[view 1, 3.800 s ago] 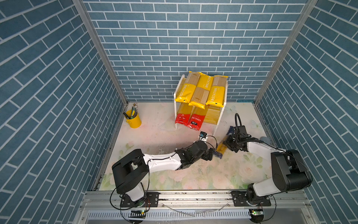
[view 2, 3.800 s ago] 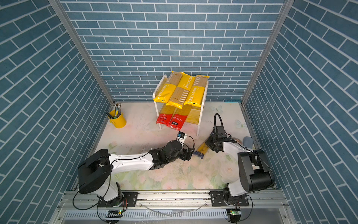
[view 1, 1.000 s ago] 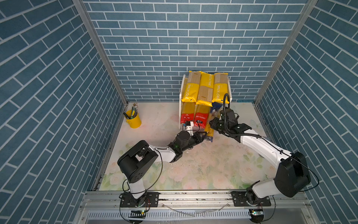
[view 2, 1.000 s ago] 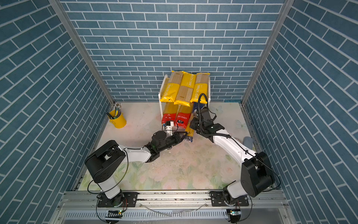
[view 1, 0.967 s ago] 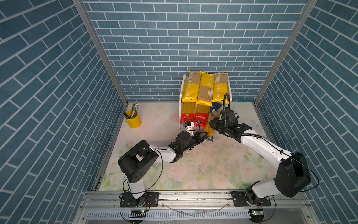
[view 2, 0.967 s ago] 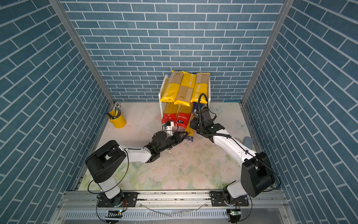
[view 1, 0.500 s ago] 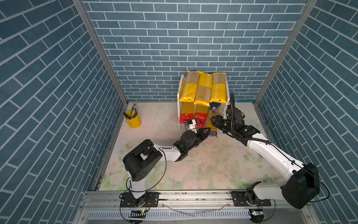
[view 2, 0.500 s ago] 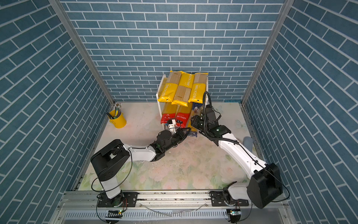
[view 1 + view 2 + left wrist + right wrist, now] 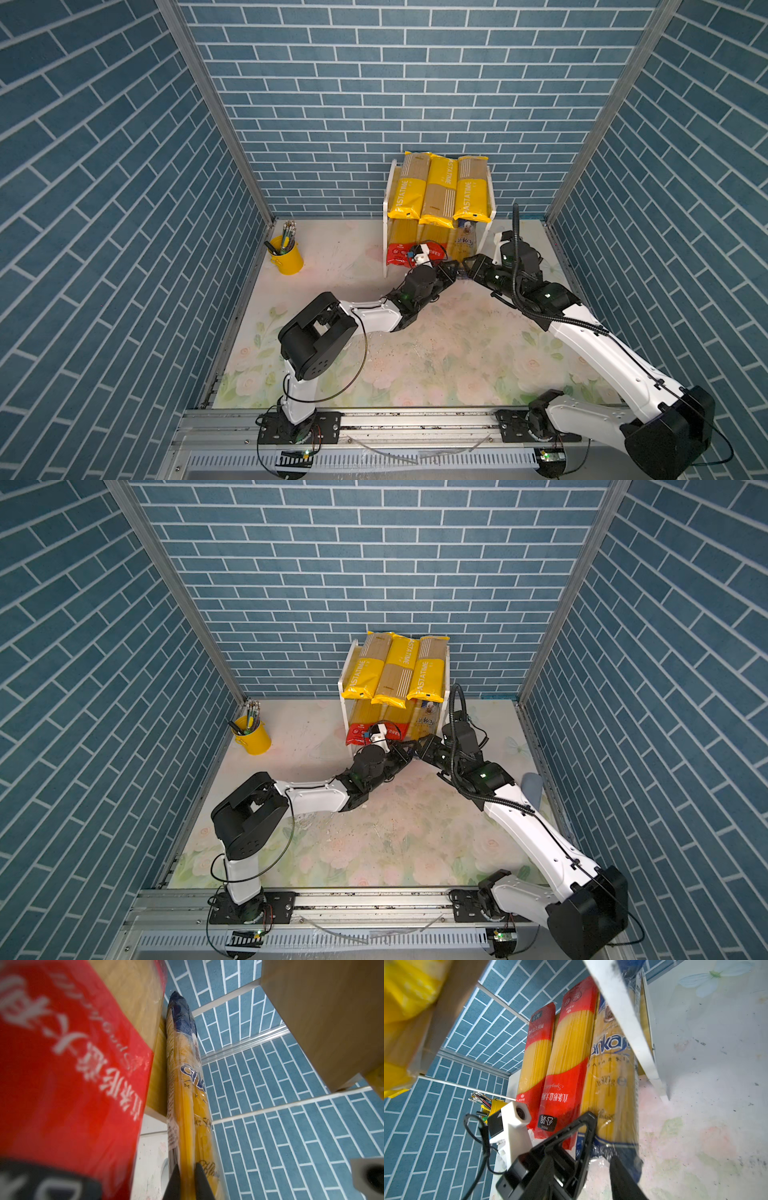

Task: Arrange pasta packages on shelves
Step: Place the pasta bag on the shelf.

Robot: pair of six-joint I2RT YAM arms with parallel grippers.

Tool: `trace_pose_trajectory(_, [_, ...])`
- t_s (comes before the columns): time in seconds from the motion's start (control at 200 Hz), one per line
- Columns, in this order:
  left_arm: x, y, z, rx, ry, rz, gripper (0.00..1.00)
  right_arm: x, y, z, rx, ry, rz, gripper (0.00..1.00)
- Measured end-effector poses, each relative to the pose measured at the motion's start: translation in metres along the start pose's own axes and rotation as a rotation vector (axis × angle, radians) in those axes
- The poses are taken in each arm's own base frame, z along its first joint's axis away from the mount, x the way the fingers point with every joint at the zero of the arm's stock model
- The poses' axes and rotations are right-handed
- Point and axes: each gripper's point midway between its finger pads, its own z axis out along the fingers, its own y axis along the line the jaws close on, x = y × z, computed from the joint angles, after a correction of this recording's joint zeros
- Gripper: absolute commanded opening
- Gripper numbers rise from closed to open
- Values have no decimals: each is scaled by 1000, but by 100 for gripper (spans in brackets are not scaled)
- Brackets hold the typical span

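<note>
The shelves (image 9: 491, 195) stand against the back wall with three yellow PASTATIME pasta packages (image 9: 438, 191) on the upper board. Two red-ended packages (image 9: 571, 1043) and the blue-ended package (image 9: 610, 1084) lie side by side on the lower board. My left gripper (image 9: 187, 1167) is shut on a thin edge of the blue-ended package (image 9: 187, 1105) at its near end. My right gripper (image 9: 467, 266) is just beside it, jaws apart, with one finger (image 9: 623, 1178) touching that package's blue end. Its other finger is in front of the left gripper.
A yellow pencil cup (image 9: 286, 259) stands at the back left of the floral table. A small grey object (image 9: 532, 785) lies by the right wall. The rack's white side frame (image 9: 629, 1028) is close to my right wrist. Both arms crowd the rack's front.
The blue-ended package has gone from slanting in front of the rack to lying in the lower shelf's right slot. Both grippers followed it in, and the right jaws widened.
</note>
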Motion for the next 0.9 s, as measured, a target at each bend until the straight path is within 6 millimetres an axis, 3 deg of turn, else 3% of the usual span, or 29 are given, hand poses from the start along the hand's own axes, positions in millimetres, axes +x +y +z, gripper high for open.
trace_pose_trajectory(0.5, [-11,1,16,-65,-147,59,0,1,-23,-22,74,-48,-2,45])
trace_pose_trajectory(0.725, [-10,1,19,-86,-143,121,25,2,-33,-22,113,-48,-16,45])
trace_pose_trajectory(0.9, [-10,0,17,-87,-133,165,51,1,-44,-22,147,-51,-15,45])
